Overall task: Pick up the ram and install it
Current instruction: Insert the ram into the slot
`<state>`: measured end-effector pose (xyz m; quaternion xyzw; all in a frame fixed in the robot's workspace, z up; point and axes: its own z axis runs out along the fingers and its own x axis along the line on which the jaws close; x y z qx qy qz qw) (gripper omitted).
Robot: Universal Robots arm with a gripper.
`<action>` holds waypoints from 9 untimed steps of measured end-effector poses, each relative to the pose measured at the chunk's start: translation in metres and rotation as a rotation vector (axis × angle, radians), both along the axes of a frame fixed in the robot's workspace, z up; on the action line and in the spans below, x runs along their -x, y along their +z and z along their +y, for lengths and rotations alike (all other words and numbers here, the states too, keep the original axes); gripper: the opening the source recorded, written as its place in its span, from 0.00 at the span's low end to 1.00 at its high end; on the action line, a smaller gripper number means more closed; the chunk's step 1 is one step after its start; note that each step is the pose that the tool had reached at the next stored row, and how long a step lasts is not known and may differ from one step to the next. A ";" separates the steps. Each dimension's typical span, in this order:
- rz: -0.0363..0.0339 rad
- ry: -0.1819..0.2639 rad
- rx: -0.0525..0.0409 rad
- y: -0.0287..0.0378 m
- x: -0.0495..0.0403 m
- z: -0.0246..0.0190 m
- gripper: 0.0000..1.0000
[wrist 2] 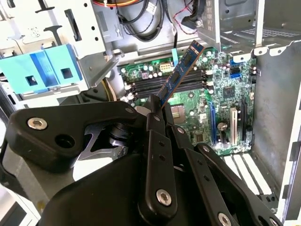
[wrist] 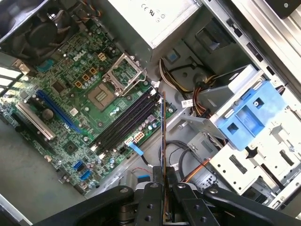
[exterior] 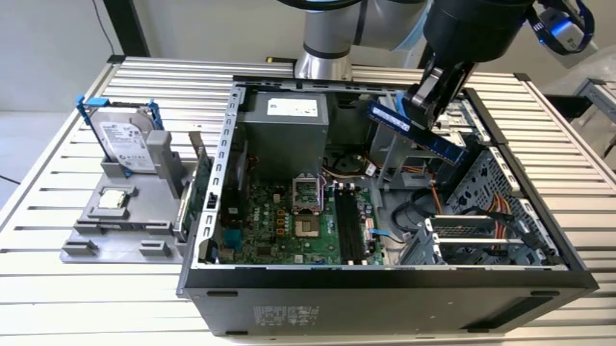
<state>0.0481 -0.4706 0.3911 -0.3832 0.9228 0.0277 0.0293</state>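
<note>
Carry step: ram (exterior: 416,130) up in air over open PC case (exterior: 385,277), not yet seated.
Pincer (exterior: 426,94) clamped narrow on middle of stick; stick tilted, well apart from black DIMM slots (exterior: 351,223) on motherboard (exterior: 279,223). Seating prob. calls for edge squared to slot length, notch matched, straight push down.

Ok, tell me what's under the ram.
The ram, clamped in the end effector, hangs above the drive-bay side of the open case, away from the black memory slots. The end effector's body covers what lies below the gripped middle.
</note>
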 end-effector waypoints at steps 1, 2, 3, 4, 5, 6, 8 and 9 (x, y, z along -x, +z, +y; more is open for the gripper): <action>0.0000 -0.004 0.0000 0.0000 0.0000 0.0000 0.00; 0.0000 -0.007 0.0000 0.0000 0.0000 0.0000 0.00; 0.0000 -0.011 0.0000 0.0000 0.0000 0.0000 0.00; 0.0000 -0.014 0.0000 0.0000 0.0000 0.0000 0.00; 0.0000 -0.018 0.0001 0.0000 0.0000 0.0000 0.00; 0.0000 -0.021 0.0001 0.0000 0.0000 0.0000 0.00; 0.0000 -0.028 0.0000 0.0000 0.0000 0.0000 0.00; 0.0000 -0.032 0.0000 0.0000 0.0000 0.0000 0.00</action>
